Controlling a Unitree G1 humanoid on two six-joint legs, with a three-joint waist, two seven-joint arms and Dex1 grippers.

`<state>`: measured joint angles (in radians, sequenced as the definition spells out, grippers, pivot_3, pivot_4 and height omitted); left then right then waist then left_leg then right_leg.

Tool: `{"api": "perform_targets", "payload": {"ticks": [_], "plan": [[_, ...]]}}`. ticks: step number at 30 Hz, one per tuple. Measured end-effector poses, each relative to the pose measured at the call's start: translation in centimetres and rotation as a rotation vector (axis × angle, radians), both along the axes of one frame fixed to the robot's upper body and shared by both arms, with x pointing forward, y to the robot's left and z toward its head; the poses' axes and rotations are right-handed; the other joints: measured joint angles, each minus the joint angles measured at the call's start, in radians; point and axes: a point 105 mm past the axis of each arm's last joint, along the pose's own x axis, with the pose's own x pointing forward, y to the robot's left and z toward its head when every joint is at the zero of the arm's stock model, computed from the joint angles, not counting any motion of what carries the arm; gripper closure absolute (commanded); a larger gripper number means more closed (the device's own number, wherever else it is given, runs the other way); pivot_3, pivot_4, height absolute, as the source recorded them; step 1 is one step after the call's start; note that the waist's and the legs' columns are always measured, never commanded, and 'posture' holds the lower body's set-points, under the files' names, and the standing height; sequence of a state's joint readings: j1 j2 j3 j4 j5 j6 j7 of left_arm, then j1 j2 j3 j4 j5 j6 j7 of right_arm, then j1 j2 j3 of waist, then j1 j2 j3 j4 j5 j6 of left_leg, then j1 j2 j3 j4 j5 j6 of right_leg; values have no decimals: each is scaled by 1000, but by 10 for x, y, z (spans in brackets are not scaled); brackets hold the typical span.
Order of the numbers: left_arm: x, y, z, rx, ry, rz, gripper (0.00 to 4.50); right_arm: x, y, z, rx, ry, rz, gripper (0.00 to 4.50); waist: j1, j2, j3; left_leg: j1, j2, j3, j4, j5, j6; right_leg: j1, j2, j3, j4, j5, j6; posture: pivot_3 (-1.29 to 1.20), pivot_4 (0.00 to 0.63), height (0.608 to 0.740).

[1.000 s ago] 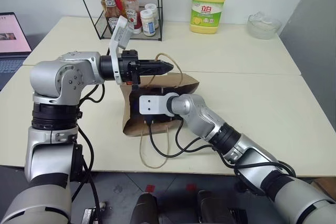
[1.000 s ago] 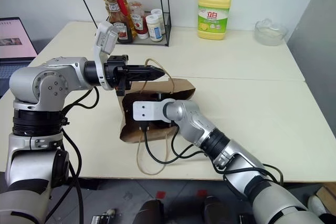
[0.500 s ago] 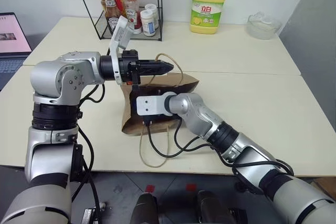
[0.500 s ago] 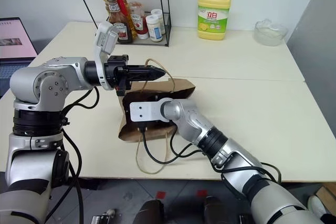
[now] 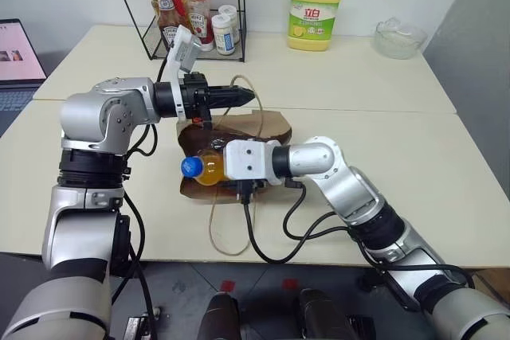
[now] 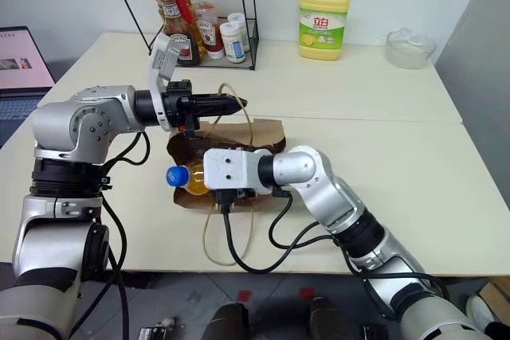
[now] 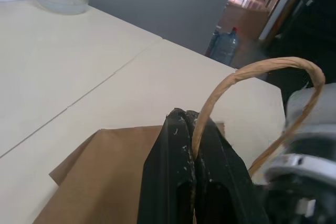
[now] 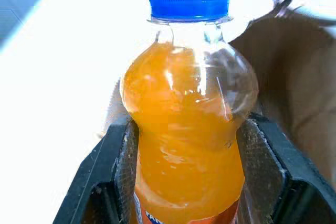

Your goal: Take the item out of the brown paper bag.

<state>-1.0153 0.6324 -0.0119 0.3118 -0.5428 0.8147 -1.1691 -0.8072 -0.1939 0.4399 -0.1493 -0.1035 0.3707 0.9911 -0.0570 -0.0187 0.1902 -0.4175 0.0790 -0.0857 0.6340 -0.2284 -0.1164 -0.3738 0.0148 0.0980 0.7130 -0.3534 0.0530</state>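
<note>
The item, a small bottle of orange drink (image 5: 207,170) with a blue cap (image 5: 190,166), is held level over the left part of the open mouth of the brown paper bag (image 5: 263,123). My right gripper (image 8: 186,182) is shut on the bottle's body, its black fingers (image 8: 113,166) on both sides; the capped end points away from my wrist. The bag lies crumpled on the table beneath the bottle. My left gripper (image 5: 245,97) hovers over the bag, shut on one tan loop handle (image 7: 252,72).
A second loop handle (image 5: 217,232) lies on the table near its front edge. A wire rack (image 5: 195,17) with sauce bottles, a yellow detergent jug (image 5: 315,7) and a glass bowl (image 5: 398,37) stand along the back. A laptop (image 5: 17,57) sits at far left.
My right gripper came back out of the bag's mouth, closing on the orange bottle, which now shows outside the bag. The bag sagged flatter. My left gripper shifted slightly, still holding the handle.
</note>
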Motion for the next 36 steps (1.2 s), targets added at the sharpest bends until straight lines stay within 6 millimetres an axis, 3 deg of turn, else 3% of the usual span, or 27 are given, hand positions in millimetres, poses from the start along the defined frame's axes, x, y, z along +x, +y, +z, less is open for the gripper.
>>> {"api": "perform_targets", "payload": {"ticks": [11,16,18,20,24,28,29,36], "plan": [[12,-4,-6,6,-4,20,4500,-22,-47,48,178,205,27,2123,0,0,0,0,0,0,-2,0,0,0,0,0,-1,0,0,0,150,740],[11,-6,-7,9,-6,4,4500,-18,-93,96,298,186,-115,2124,3,1,1,0,0,0,-2,-1,2,0,0,0,-2,0,0,0,150,740],[11,-7,-7,13,-11,0,4500,-15,-113,105,287,133,-194,2124,6,1,1,0,0,0,-3,-2,3,0,0,0,-3,0,0,0,150,740],[11,-7,-7,17,-12,0,4500,-10,-135,98,209,99,-289,2124,8,1,1,-1,-1,1,-4,-2,3,0,0,0,-5,0,0,0,150,740],[11,-6,-8,19,-10,-3,4500,5,-181,50,-105,35,-474,2125,10,2,1,-2,-1,2,-5,-2,3,0,-1,1,-9,0,0,0,150,740],[13,-6,-7,15,-5,-4,4500,29,-233,-36,-639,-135,-527,2130,3,2,1,-2,-1,3,-5,-1,3,0,-1,2,-11,0,0,0,150,740],[13,-6,-7,15,-6,-5,4500,31,-237,-48,-685,-138,-513,2130,2,3,2,-2,-1,3,-5,-1,2,0,-1,2,-11,0,0,0,150,740],[12,-9,-7,13,-6,-13,4500,43,-219,-65,-743,-255,-406,2130,-10,4,3,1,0,4,-4,0,0,3,-1,3,-11,1,1,0,150,740]]}}
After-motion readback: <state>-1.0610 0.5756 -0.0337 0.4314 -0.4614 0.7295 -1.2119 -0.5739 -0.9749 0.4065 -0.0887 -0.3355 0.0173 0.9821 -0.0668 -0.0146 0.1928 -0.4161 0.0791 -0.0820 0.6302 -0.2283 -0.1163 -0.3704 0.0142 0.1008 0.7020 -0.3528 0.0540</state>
